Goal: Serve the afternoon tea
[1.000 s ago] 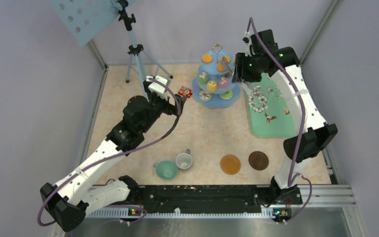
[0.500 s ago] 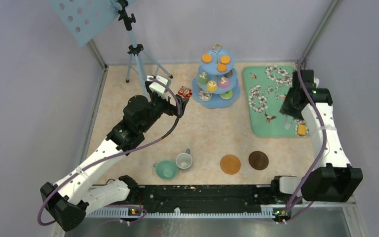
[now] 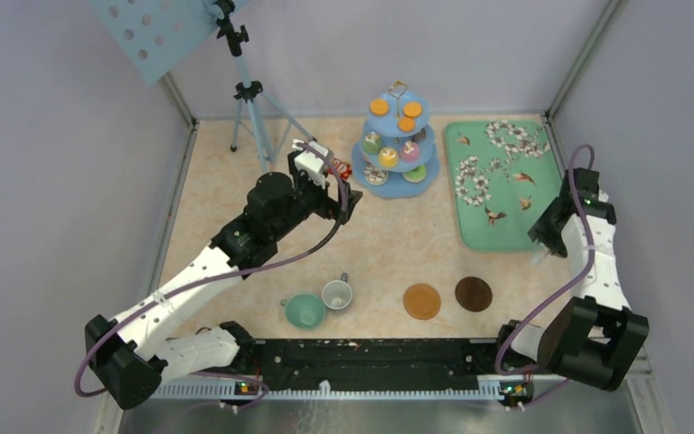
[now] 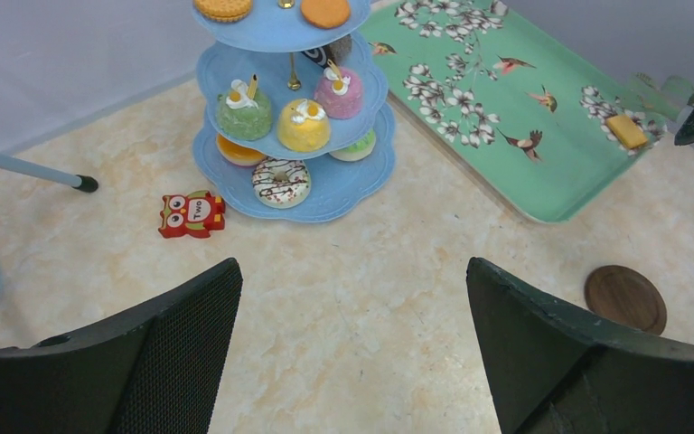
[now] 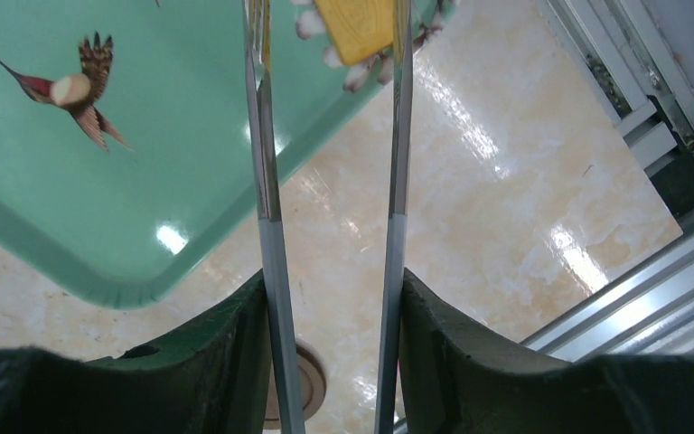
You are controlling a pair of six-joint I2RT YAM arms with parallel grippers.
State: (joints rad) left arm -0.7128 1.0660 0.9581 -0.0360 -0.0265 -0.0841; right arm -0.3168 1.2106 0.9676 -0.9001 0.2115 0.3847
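Observation:
The light-blue three-tier stand (image 3: 416,188) stands at the back centre. In the left wrist view (image 4: 334,194) it carries a donut (image 4: 281,181), cupcakes (image 4: 304,124) and orange biscuits (image 4: 325,11). My left gripper (image 3: 339,176) is open and empty just left of the stand (image 4: 352,298). My right gripper (image 3: 547,237) is shut on the metal tongs (image 5: 396,181). A small yellow rectangular piece (image 5: 352,27) sits between the tong tips over the tray's near right corner (image 4: 628,131). The teal cup (image 3: 305,310), grey-white cup (image 3: 336,294) and two brown coasters (image 3: 422,301) (image 3: 473,294) sit near the front.
The green floral tray (image 3: 506,217) lies at the right, next to the enclosure wall and the metal rail (image 5: 651,298). A red owl tile (image 4: 192,212) lies left of the stand. A tripod (image 3: 248,99) stands at the back left.
My right arm has swung from the stand's top tier back to the tray's near right corner, carrying the tongs. My left gripper has moved right, closer to the stand.

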